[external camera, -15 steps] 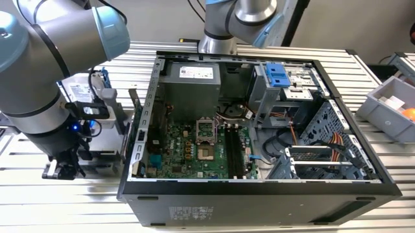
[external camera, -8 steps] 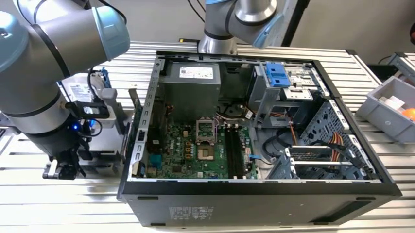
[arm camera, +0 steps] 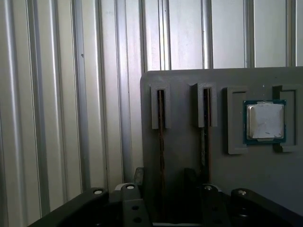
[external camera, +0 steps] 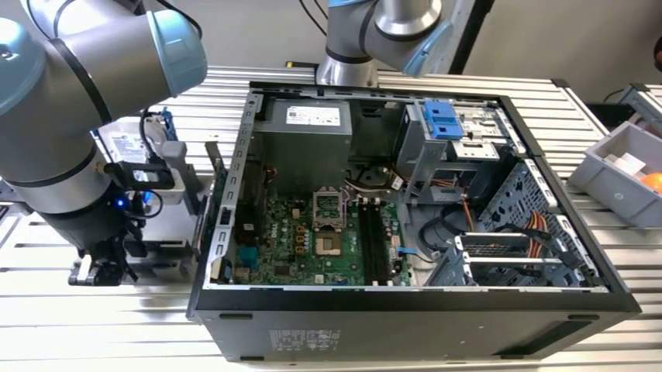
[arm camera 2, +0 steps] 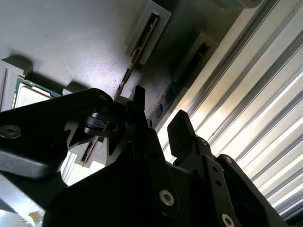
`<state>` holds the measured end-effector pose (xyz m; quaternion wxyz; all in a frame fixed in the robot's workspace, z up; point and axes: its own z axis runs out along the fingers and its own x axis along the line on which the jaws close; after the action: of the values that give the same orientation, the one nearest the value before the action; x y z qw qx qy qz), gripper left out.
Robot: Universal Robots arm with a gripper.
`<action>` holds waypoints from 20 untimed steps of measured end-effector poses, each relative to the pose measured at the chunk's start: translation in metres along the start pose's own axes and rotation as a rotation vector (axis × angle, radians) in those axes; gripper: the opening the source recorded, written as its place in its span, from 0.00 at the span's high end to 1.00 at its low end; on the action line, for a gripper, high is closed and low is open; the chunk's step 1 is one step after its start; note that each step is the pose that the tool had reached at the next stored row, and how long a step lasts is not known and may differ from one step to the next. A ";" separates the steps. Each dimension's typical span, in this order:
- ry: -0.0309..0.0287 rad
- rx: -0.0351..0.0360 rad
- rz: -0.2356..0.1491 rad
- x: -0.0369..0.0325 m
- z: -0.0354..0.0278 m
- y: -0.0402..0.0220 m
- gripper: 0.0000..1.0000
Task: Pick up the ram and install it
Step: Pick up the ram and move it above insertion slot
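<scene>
Ram [arm camera: 161,118] stands on edge in the grey holder [arm camera: 184,80] on the tabletop [arm camera: 61,94] — in the slot farther from the processor [arm camera: 265,121]. Its long axis runs straight away from the hand [arm camera: 163,177], whose fingers are apart, one on either side of the stick's middle — not clamped.

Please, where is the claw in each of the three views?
Exterior view: the claw is low at the exterior view's left, beside the computer case.
Second wrist view: the claw is open, astride one ram.
First wrist view: the claw is astride that same ram.
Shared landmark: the ribbed metal table.
</scene>
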<state>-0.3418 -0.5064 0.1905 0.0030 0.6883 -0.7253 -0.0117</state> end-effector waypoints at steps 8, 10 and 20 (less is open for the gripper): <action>0.0000 0.0001 0.000 0.0000 0.0000 0.0001 1.00; 0.0000 0.0000 0.000 0.0000 0.0000 0.0001 1.00; 0.0000 -0.0001 0.000 0.0000 0.0000 0.0002 1.00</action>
<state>-0.3420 -0.5064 0.1905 0.0031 0.6883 -0.7253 -0.0118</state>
